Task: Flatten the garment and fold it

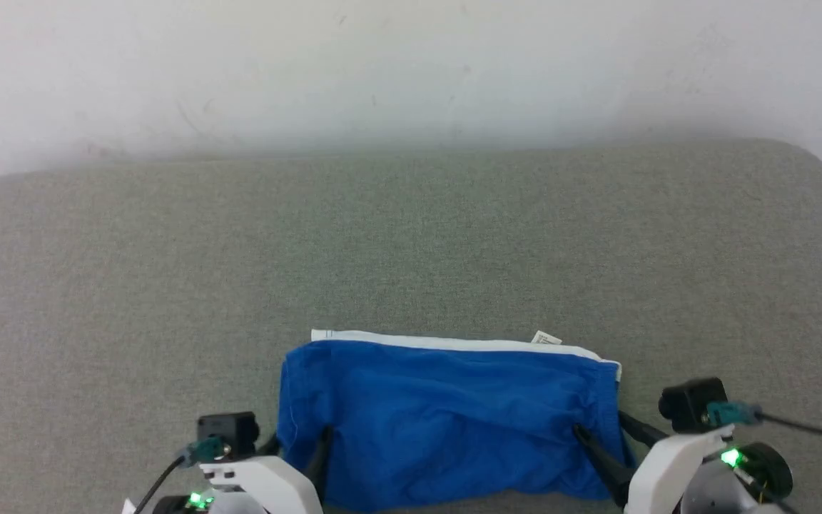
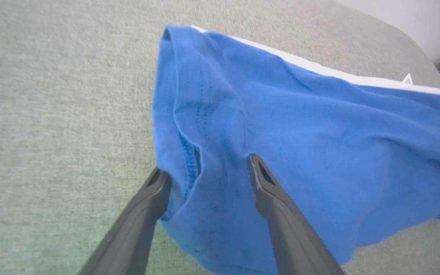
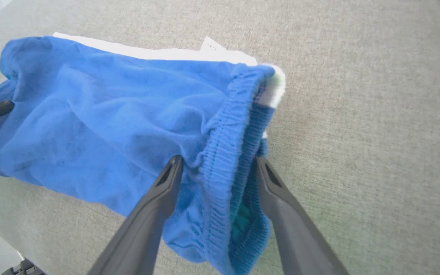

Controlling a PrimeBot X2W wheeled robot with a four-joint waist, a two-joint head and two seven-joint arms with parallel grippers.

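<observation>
L gripper (image 1: 298, 441), R gripper (image 1: 599, 422) astride garment (image 1: 447, 407); long axis L-R.

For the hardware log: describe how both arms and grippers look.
Left gripper and right gripper match: long, tapering dark grey jaws on white shells, each with a green light, a black box and a teal plug trailing a black cable.
</observation>
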